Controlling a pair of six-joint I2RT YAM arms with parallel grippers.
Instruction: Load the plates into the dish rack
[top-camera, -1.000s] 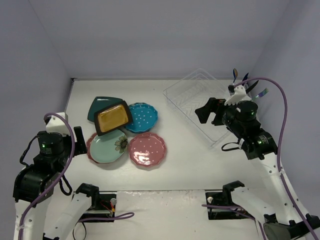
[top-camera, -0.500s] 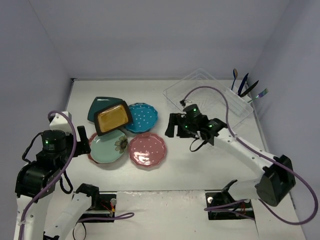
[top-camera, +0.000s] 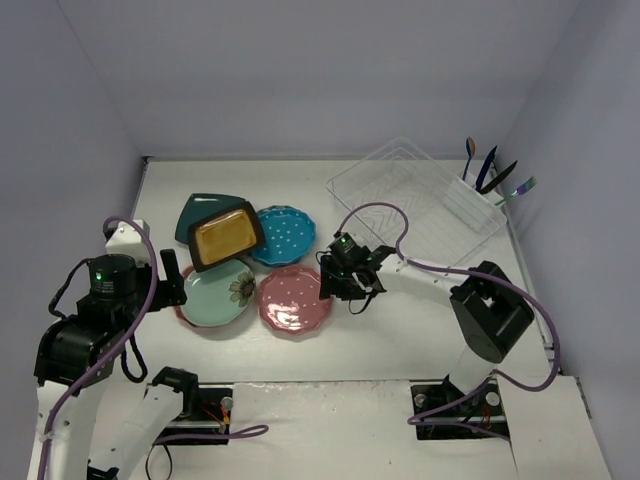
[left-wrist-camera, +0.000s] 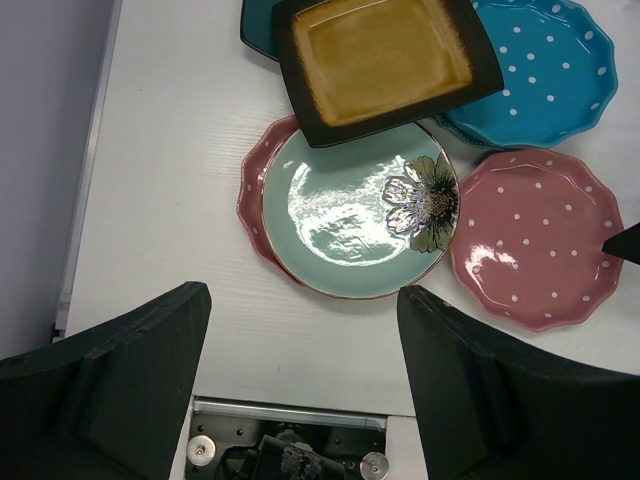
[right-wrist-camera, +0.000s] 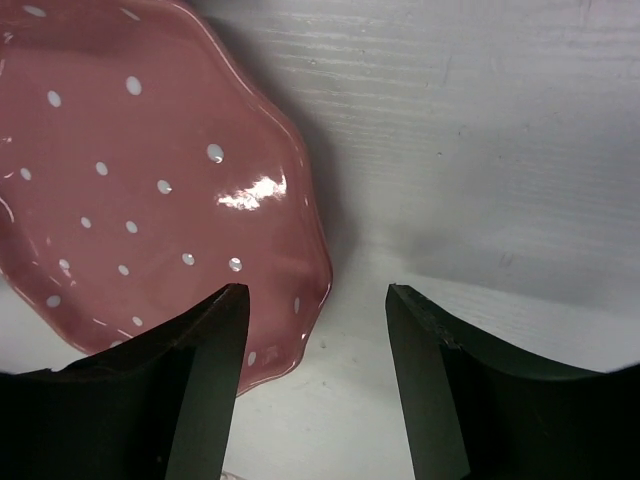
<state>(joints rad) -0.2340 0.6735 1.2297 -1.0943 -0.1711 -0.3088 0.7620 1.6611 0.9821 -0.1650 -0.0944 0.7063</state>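
White tabletop, pale lilac walls round it. Plates bunched on L half, all lying flat-ish, some overlapping.

- Pink dotted plate: nearest centre, front of the group.
- Mint flower plate: just beside it to L. Second pink rim shows under its L edge.
- Teal-blue dotted plate: behind the pink one.
- Mustard square plate: on top, overlapping mint + blue, also over dark teal square plate at back.

R gripper is down close at pink plate's R edge. Wrist view: fingers roughly half apart, scalloped rim lying btwn them. One finger is over the rim, the other over bare table. Not clamped on anything; contact w/ plate can't tell.

L gripper is up over near-L part of table. Fingers spread wide, holding nothing.

Dish rack: clear plastic, far R of table, well apart from plates. Utensils stand in its R-end section.
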